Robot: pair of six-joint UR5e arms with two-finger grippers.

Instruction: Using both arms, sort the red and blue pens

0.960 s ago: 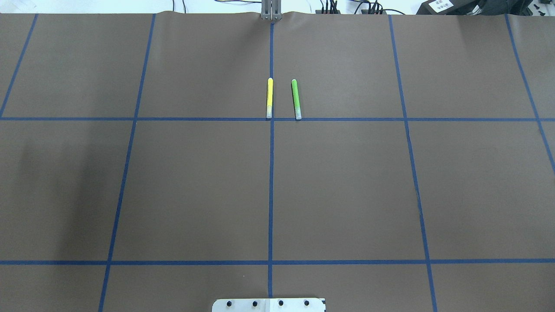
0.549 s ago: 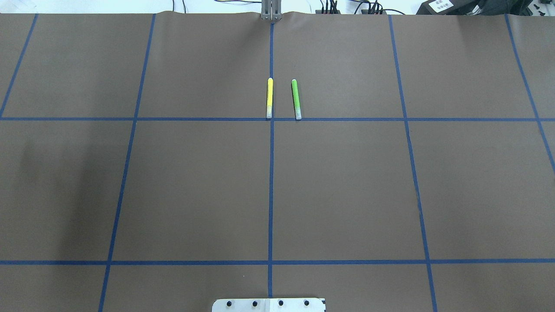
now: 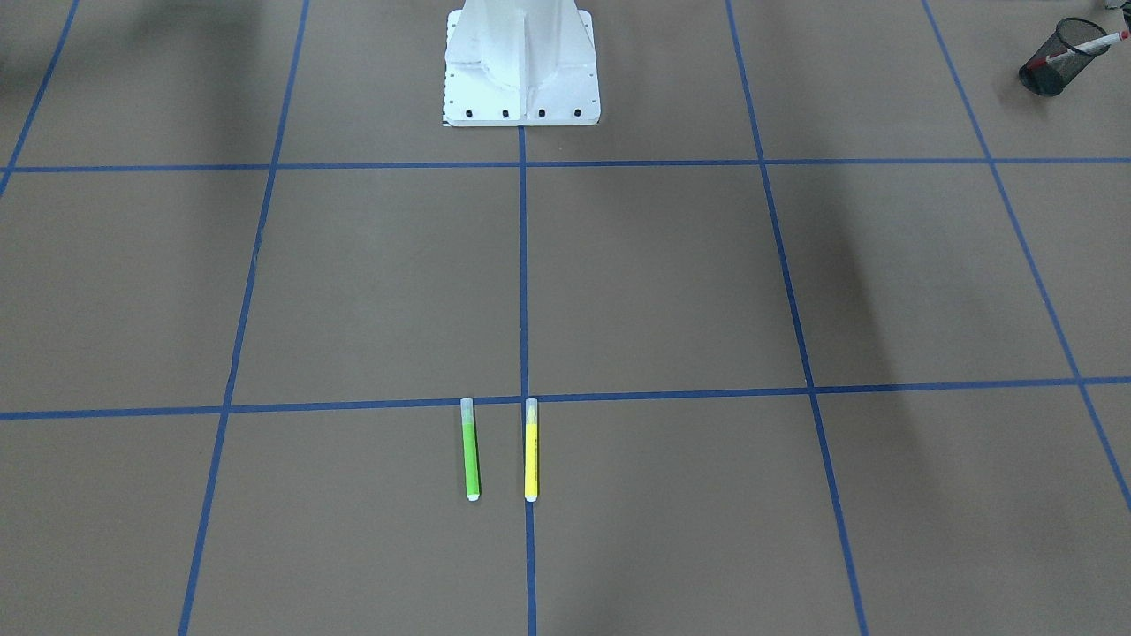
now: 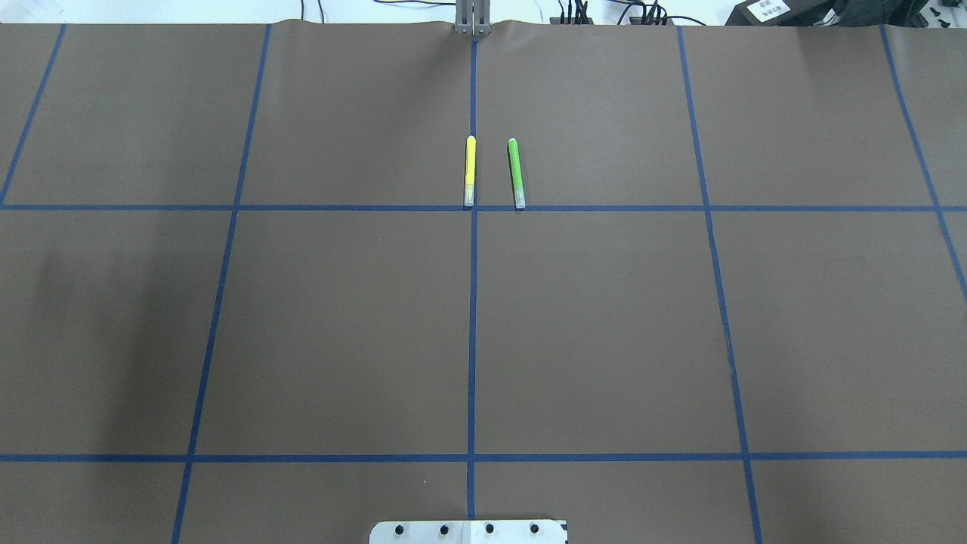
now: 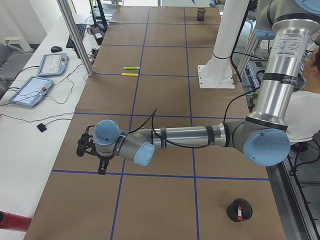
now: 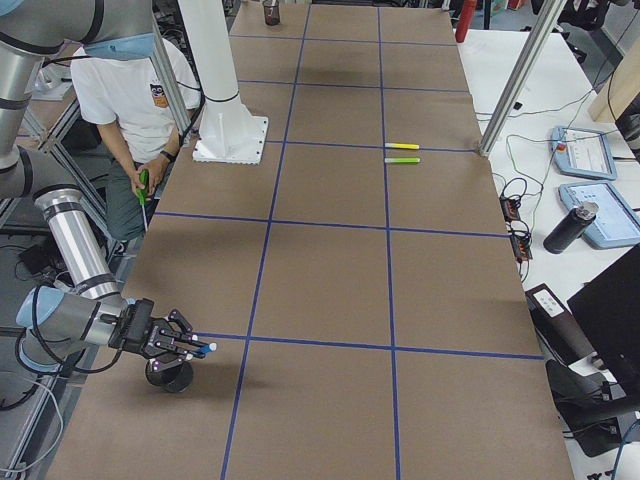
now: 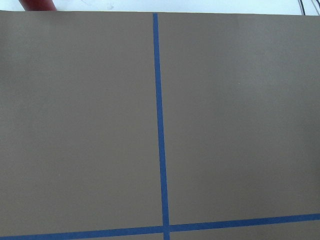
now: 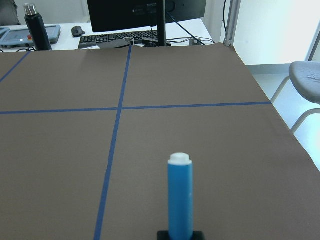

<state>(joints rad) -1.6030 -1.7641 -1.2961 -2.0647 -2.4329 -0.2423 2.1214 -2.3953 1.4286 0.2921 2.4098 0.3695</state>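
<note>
The blue pen [image 8: 180, 196] with a white tip stands out in front of the right wrist camera. My right gripper [image 6: 200, 349] is shut on it, low over a black mesh cup [image 6: 170, 376] near the table's right end. The red pen [image 3: 1085, 44], a white barrel with a red cap, leans in another black mesh cup [image 3: 1058, 56] at the left end; the exterior left view shows that cup [image 5: 239, 210] too. My left gripper [image 5: 80, 148] hovers over bare table near the outer edge. It shows only in that side view, and it is open.
A yellow pen [image 4: 470, 171] and a lime-green pen [image 4: 516, 173] lie side by side at the far middle of the table. The white pedestal base [image 3: 521, 62] stands at the robot's side. A person [image 6: 130, 90] sits beside the base. Tablets and cables lie along the far edge.
</note>
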